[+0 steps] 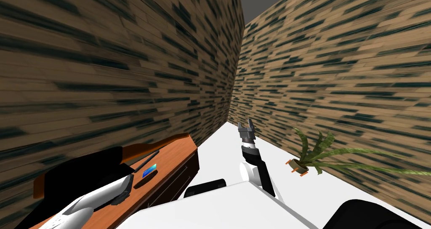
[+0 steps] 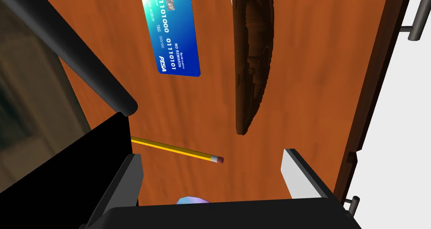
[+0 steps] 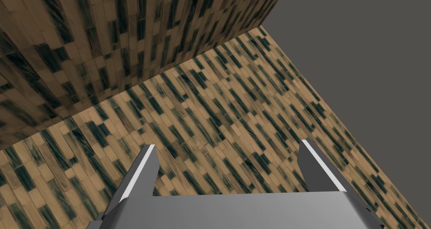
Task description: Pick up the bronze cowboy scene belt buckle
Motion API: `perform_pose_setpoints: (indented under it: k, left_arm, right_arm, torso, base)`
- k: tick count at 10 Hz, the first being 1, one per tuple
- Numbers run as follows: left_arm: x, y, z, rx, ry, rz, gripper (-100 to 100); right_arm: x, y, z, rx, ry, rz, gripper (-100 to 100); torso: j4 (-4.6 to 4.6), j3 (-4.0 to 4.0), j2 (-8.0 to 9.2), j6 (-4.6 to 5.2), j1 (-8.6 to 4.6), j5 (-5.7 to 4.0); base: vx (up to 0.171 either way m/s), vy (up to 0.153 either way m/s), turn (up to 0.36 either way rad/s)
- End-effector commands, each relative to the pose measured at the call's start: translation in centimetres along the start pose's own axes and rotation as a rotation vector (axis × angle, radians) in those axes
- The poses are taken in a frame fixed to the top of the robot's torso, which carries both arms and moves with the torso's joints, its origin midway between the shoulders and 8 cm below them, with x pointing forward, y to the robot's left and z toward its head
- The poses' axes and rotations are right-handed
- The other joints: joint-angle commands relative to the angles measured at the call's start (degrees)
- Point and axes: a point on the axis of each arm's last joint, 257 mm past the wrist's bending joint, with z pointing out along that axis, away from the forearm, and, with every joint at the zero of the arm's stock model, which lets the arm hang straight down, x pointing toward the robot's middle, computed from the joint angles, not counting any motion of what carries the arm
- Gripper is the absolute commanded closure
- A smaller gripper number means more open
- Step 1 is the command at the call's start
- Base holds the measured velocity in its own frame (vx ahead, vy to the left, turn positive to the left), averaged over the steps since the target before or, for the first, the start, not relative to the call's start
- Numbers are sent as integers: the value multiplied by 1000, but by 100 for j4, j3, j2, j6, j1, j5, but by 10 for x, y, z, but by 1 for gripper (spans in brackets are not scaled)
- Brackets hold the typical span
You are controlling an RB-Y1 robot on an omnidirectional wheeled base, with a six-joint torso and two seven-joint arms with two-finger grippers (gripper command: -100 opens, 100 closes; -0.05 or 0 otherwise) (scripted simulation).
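Here, the left gripper hovers over the reddish-brown wooden desk, fingers wide and empty. A yellow pencil points its eraser end between them. Beyond lies the dark bronze oval belt buckle, beside a blue bank card. The right gripper, raised, also stands wide.

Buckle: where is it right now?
Left wrist view: the dark brown buckle lies on the wooden desk ahead of the open left hand, beside the blue card, just past the pencil.
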Motion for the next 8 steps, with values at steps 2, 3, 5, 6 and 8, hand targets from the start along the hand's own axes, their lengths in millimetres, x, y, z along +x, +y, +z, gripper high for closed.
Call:
perform_pose_setpoints:
  k: [2, 3, 5, 6, 8]
  left_arm:
    - [-7, 9, 4, -27, -13, -10, -100]
    - [-12, 7, 2, -56, -25, -30, -100]
    - [-22, 14, 2, -100, -44, -54, -100]
    - [-31, 31, 5, -135, -63, -64, -100]
    - [-41, 42, 3, -185, -84, -91, -100]
  right_arm:
    - [0, 0, 0, 0, 0, 0, 0]
    - [0, 0, 0, 0, 0, 0, 0]
    - [0, 0, 0, 0, 0, 0, 0]
    - [0, 0, 0, 0, 0, 0, 0]
    - [0, 0, 0, 0, 0, 0, 0]
  torso:
    - [1, 2, 3, 0, 1, 0]
    - [2, 4, 7, 0, 1, 0]
    - [0, 1, 1, 1, -1, 0]
    - [0, -2, -5, 4, -2, -1]
    - [0, 1, 2, -1, 0, 0]
  base:
    - [6, 0, 5]
    - [16, -9, -155]
    - [29, -7, -105]
    - [32, -5, -83]
    - [17, -7, -56]
